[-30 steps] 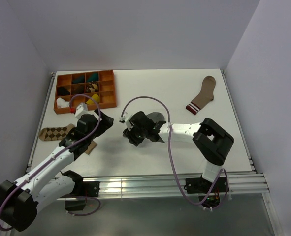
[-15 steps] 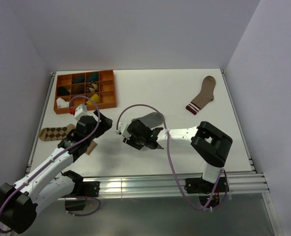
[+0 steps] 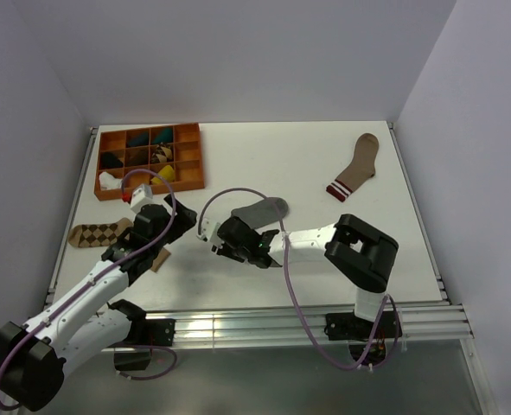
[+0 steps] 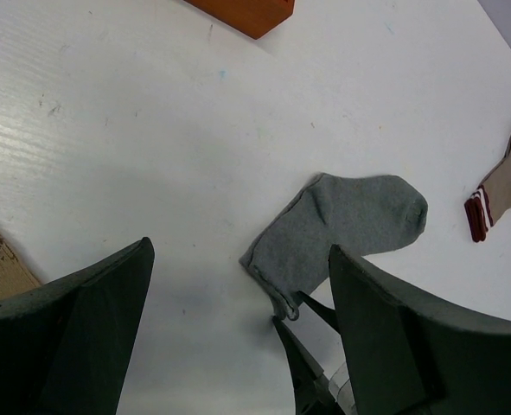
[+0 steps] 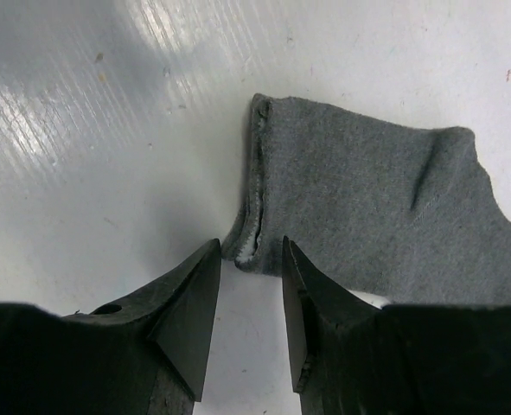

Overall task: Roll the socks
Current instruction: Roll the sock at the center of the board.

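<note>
Changed: your right gripper (image 5: 250,249) lowers and closes slightly, sock (image 5: 367,207) edge between its tips.
Left gripper (image 4: 240,252): wide open, empty.
Means: pinch, then roll.

Plain grey sock (image 3: 259,210) on a white surface (image 3: 307,156). The tray (image 3: 200,156) is orange. The diamond sock (image 3: 99,232) is tan and brown; the brown sock (image 3: 356,166) has a maroon-and-white striped cuff. The arms (image 3: 311,238) are white and black, with purple cables (image 3: 294,285).
</note>
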